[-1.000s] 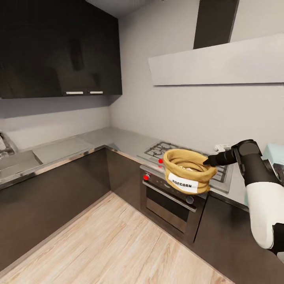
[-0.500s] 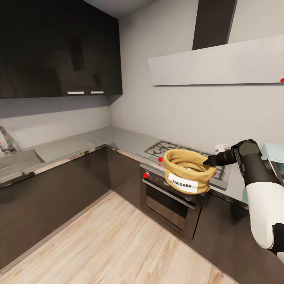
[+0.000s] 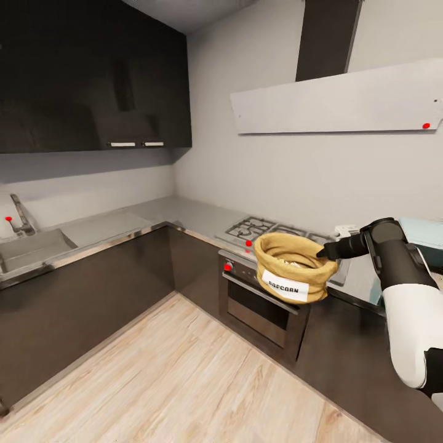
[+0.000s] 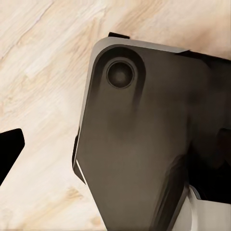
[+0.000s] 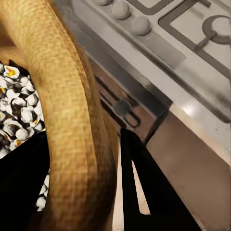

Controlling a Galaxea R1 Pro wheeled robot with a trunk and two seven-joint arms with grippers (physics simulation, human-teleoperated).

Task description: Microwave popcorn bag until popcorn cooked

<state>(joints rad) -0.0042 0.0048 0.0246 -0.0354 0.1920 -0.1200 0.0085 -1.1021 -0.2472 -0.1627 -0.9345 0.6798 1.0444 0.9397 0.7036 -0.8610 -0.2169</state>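
Note:
The popcorn bag, a tan burlap sack with a white "POPCORN" label, hangs in the air in front of the oven, below the hob's front edge. My right gripper is shut on its rolled rim at the side nearest my arm. In the right wrist view the rim runs between the two black fingers, and white kernels lie inside. The pale mint-blue microwave peeks in at the right edge, behind my arm. The steel-grey countertop runs in an L along the walls. One black left finger shows over the wood floor.
A silver gas hob sits above a dark built-in oven. A sink with a tap is at the far left. Dark wall cabinets and a grey hood hang above. Pale plank floor lies open ahead.
The whole view has shifted, so the camera has moved: the sink and tap come further into sight at the left. The bag stays held in the same place in my right gripper.

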